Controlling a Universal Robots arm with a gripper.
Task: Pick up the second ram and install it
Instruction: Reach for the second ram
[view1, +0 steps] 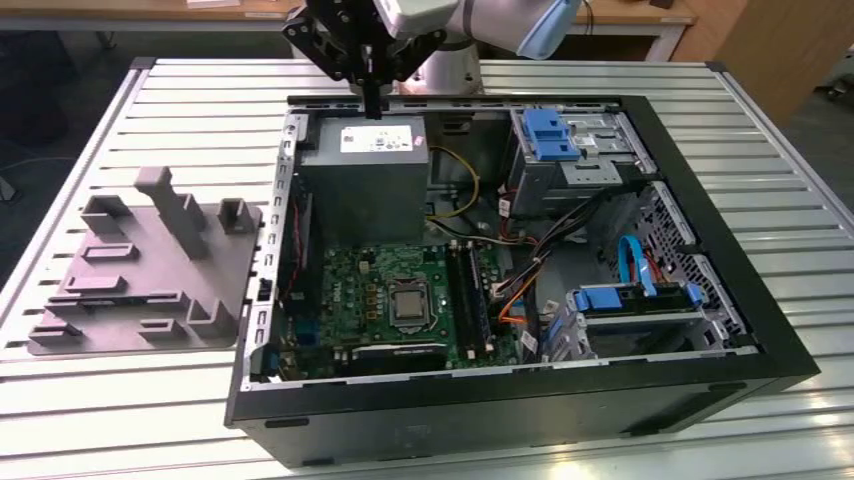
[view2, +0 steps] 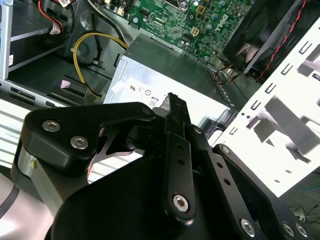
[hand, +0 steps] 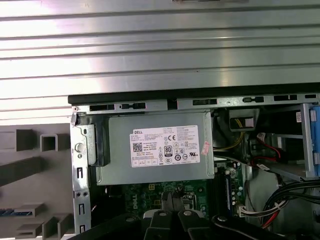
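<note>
— Inventory, front to back?
— One: open case, lower frame, lid off so I can reach inside. Two: ram slots, centre. I cannot pick out the second ram; I judge it sits in the grey holder, left, parked within reach.
— Tool?
— My gripper, upper middle, just above the power supply, clear of the case walls: fingers together, nothing visible between them.
</note>
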